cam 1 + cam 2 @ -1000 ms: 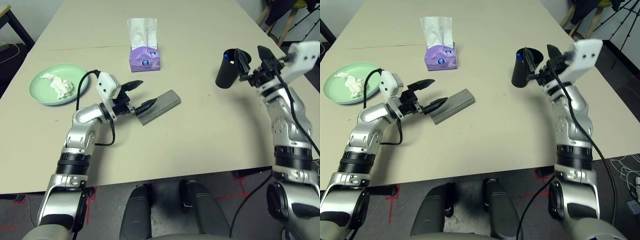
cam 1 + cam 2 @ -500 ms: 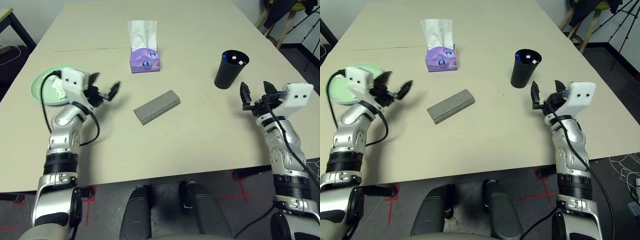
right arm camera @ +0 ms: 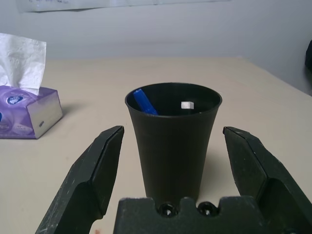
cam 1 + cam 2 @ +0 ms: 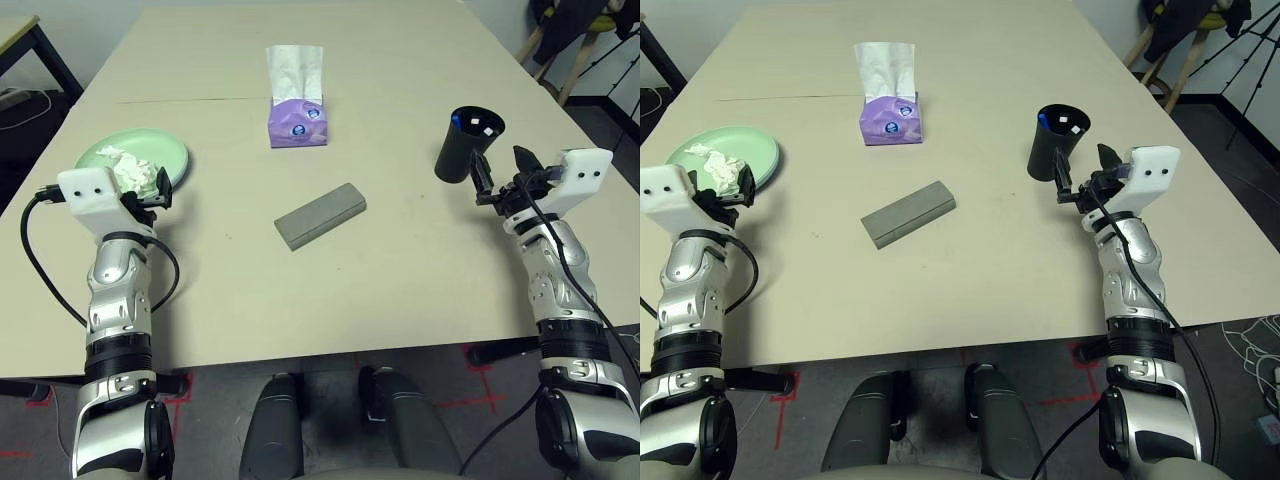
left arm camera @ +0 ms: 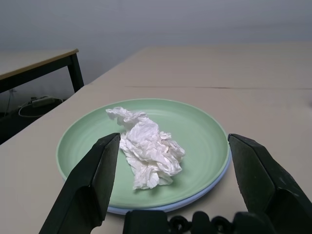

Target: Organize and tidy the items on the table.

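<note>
Overhead stereo pair; wrist close-ups, seemingly level

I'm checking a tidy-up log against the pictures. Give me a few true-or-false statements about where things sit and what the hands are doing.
1. The crumpled tissue lies on the green plate. True.
2. The right hand is shut on the black cup. False: its fingers stand open on either side of the cup, apart from it.
3. The grey case lies flat on the table, between the two arms. True.
4. The cup is empty. False: a blue pen and a white tip stand inside it.
5. The left hand holds the tissue. False: it is open, facing the plate, holding nothing.
</note>
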### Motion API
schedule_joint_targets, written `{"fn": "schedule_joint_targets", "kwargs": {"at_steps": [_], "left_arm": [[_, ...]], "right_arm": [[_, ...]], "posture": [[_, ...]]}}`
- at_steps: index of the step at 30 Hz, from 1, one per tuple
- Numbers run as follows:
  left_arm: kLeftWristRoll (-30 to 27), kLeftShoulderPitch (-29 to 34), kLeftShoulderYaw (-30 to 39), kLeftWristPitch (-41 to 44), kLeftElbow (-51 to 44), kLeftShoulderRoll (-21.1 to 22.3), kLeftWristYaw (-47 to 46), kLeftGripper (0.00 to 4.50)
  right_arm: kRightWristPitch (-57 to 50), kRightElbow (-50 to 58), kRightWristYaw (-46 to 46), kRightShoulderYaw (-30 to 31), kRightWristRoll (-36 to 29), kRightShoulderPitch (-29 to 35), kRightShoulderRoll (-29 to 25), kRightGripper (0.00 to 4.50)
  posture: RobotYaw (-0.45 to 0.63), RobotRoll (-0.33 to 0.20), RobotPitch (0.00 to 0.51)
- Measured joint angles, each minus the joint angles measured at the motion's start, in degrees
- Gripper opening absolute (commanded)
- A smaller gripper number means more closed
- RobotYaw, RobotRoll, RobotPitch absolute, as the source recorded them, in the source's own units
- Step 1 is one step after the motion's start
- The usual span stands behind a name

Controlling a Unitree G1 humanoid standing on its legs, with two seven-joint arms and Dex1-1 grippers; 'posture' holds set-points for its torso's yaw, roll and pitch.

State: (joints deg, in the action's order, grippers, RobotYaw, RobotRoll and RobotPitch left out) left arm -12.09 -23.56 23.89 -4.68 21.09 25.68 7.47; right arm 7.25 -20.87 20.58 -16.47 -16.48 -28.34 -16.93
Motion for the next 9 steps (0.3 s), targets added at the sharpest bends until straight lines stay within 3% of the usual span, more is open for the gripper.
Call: {"fn": "schedule_joint_targets", "kwargs": {"at_steps": [9], "left_arm": [[-2.32, 0.38, 0.25, -0.08, 0.34, 0.02, 3.24, 4.50]], "right_arm": [[0.34, -0.03, -2.27, -0.16, 0.11, 0.36, 0.00, 4.47]], "posture": [[0.06, 0.000, 0.129]]}}
